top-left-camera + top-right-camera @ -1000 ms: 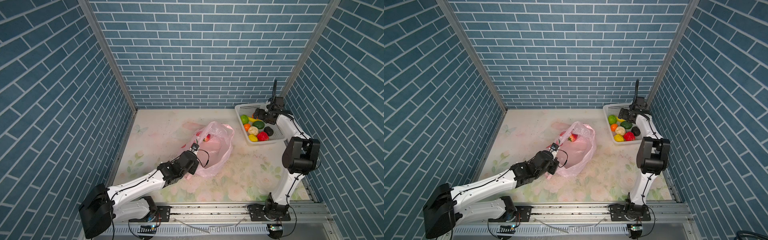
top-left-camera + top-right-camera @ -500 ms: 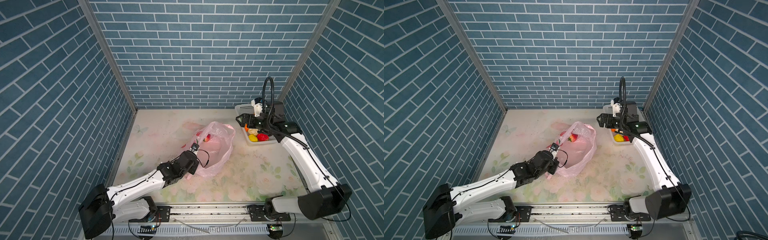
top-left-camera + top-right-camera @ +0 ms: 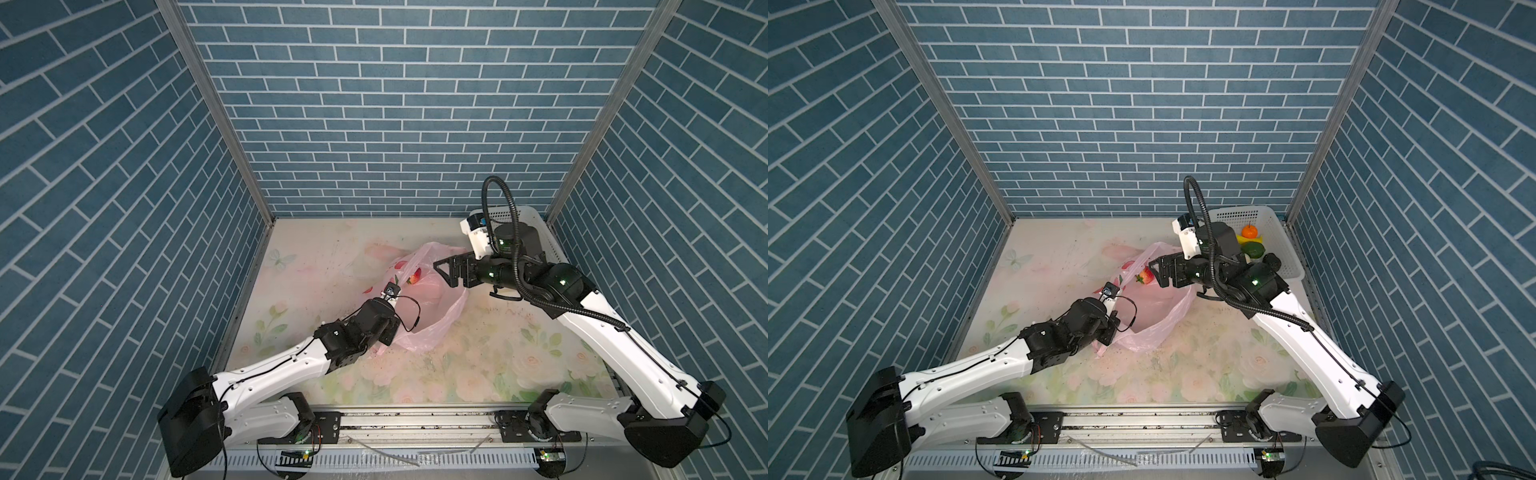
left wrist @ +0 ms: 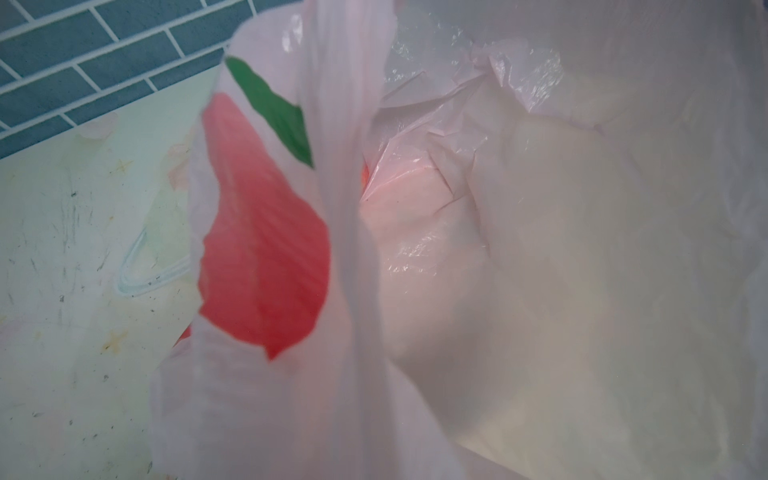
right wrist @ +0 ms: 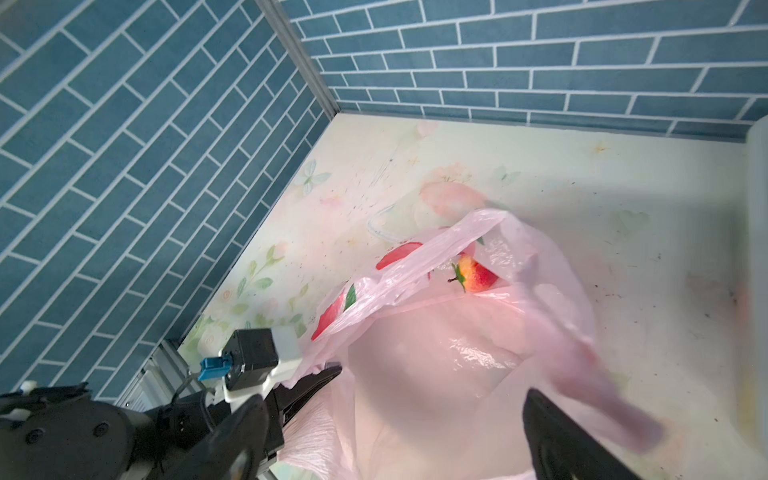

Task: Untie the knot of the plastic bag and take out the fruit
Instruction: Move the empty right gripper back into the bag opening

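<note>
The left gripper [image 5: 326, 373] is clamped shut on the 7 o'clock rim of a thin translucent pink plastic bag [image 3: 432, 309] lying mid-table. Its mouth gapes, and a red toy strawberry [image 3: 415, 275] sits inside at 12 o'clock. The right gripper [image 3: 444, 272] hovers at 2 o'clock, wide open and holding nothing. A white perforated basket [image 3: 1281, 249] stands beyond.

You look into three-sided booth: back wall [image 3: 407, 104], left wall [image 3: 104, 187], right wall [image 3: 685, 166], all teal-blue brick pattern, white mortar lines. Grey metal posts [image 3: 216, 112] run down both back corners. Floor [image 3: 457, 357] before you: pale floral print, pink roses, green leaves, butterfly [image 3: 279, 259] near left wall, dark specks and scuffs throughout. Metal rail [image 3: 415, 419] along near edge. Light even, soft; shadows faint.
</note>
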`<state>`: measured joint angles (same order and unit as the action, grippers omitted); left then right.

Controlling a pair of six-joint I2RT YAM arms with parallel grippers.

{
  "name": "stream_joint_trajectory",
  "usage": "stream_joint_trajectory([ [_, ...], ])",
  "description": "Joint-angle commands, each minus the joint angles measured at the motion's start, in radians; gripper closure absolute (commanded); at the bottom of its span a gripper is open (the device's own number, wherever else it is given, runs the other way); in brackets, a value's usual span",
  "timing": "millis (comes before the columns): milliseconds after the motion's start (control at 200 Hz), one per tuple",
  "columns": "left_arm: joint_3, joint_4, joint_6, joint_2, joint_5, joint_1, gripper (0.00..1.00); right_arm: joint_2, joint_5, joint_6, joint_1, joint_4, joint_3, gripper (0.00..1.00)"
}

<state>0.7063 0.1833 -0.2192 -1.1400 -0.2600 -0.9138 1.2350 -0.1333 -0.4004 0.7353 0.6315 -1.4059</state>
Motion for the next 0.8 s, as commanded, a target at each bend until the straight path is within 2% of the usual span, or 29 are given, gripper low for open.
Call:
stream_joint_trajectory([
  [0,0.026,-0.010,0.011,-0.007,0.013,0.007,1.00,0.032,0.040,-0.011,0.043,-0.019,0.007,0.07],
  [215,0.027,-0.016,0.005,-0.005,0.020,0.006,1.00,0.101,0.039,0.028,0.098,-0.131,0.143,0.09],
  [465,0.026,-0.031,-0.007,-0.013,0.049,0.006,1.00,0.199,0.067,0.061,0.107,-0.264,0.294,0.14],
  [795,0.019,-0.044,-0.015,-0.005,0.058,0.006,1.00,0.305,0.075,0.029,0.109,-0.423,0.447,0.20],
])
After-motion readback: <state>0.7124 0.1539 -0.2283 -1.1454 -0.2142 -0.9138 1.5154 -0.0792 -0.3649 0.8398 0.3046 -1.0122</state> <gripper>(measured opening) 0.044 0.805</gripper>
